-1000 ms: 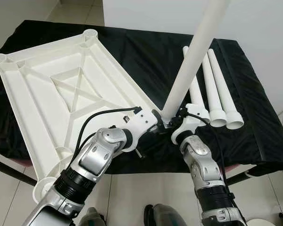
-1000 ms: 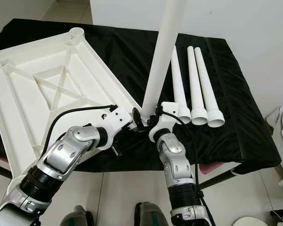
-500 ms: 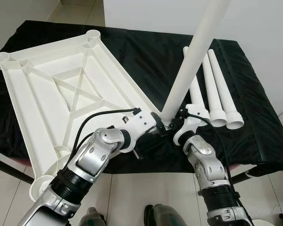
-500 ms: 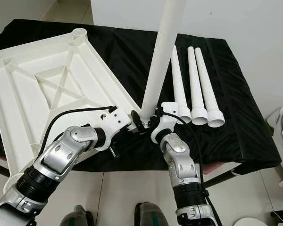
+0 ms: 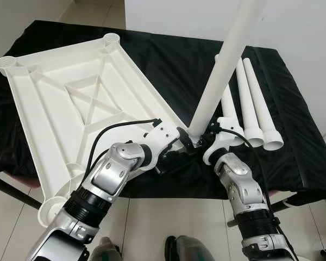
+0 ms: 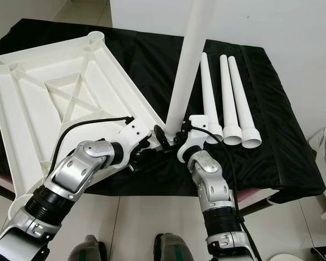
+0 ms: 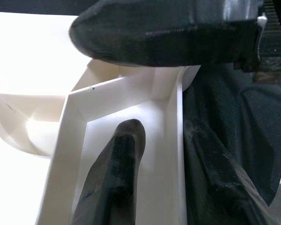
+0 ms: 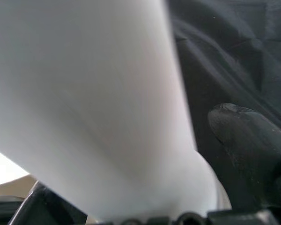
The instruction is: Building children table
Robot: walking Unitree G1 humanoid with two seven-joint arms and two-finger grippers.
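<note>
We look down on a tabletop (image 5: pixel 168 60) draped in black cloth, standing on a pale tiled floor (image 5: pixel 152 223) with a white wall (image 5: pixel 293 22) behind it.

On the cloth lies the large white plastic children's table top (image 5: pixel 70 103), turned underside up so its ribs and crossed braces show, with a round leg socket at each corner; its near left corner hangs past the tabletop's front edge.

Our left hand (image 5: pixel 180 145) sits at the near right corner of that white panel. In the left wrist view its two black fingers (image 7: pixel 117 173) stand a narrow way apart astride the panel's rim, one inside the rim and one outside against the black cloth, with a gap between the inner finger and the rim.

Our right hand (image 5: pixel 205 136) is just beside it, clamped on the foot of a long white plastic tube leg (image 5: pixel 223 65) that rises steeply and tilts away to the right, its upper end leaving the picture. The leg's lower end sits at the corner of the panel, between the two hands. In the right wrist view the leg's white surface is very close, with one black finger (image 8: pixel 253 140) beside it.

To the right, three more white tapered tube legs (image 5: pixel 255 103) lie side by side on the cloth, flared ends toward us, well apart from the panel.
</note>
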